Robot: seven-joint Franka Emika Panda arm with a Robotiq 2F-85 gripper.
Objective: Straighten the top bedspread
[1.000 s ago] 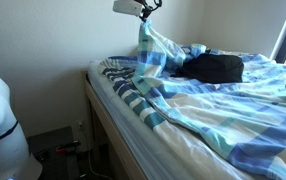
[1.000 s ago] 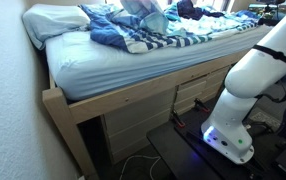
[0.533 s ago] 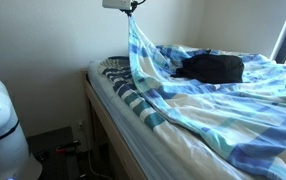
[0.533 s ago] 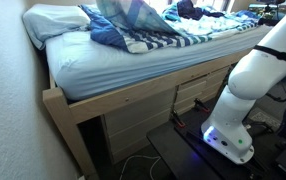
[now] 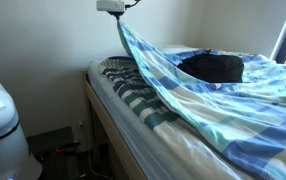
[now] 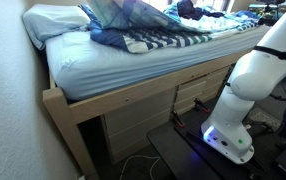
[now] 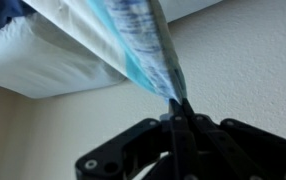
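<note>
bedspread: top bedspread has one corner hoisted high near the wall; the rest slopes down in a taut band over the striped cloth.
hand: hand is clenched on that bunched corner.
snag risk: black bag looks to be sitting on the cover, so if you pull harder you'll likely drag it.
slip risk: the grip is on a thin bunch, and extra tension could pull it free.

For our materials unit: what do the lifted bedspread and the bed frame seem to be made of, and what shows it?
The top bedspread: thin soft cloth, perhaps cotton or similar, matte; it stretches in a taut slope from the gripper. The bed frame: light wood, smooth, likely unpainted; it is pale tan with square edges.
</note>
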